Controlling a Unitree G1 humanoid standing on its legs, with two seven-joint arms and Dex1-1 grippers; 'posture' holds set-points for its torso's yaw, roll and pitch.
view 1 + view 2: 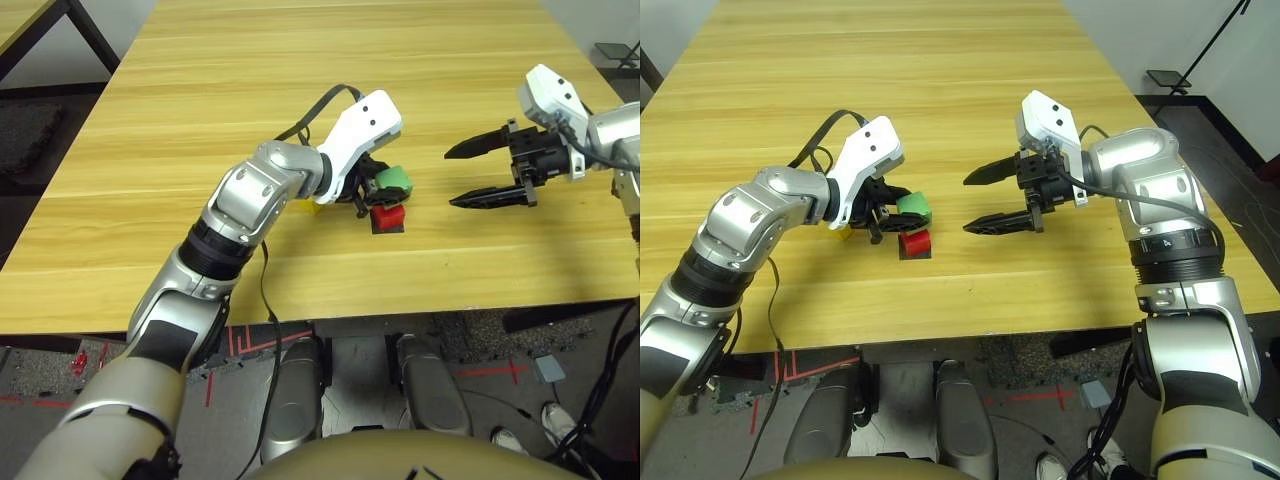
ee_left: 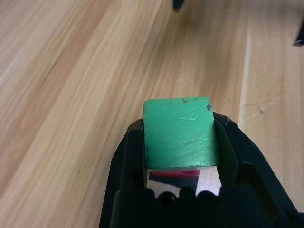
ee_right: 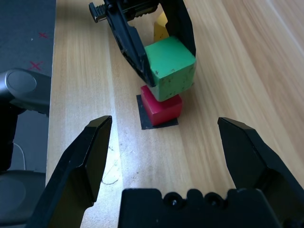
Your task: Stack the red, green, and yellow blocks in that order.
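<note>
My left hand (image 3: 159,45) holds the green block (image 3: 170,68) over the red block (image 3: 161,107), which sits on a patch (image 3: 145,124); the yellow block (image 3: 160,29) lies behind; my right hand (image 1: 470,175) is to the right.

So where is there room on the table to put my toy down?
Lots of bare table lies beyond both arms. Crowded spot: the left gripper holds the green block over the red block, yellow block beside it, open right gripper close by.

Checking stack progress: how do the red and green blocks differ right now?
The green block is held in the left gripper, jaws shut on it; the red block is free of both grippers. Red rests on the black patch; green sits above it, tilted and offset. Both look like equal-sized matte cubes.
</note>
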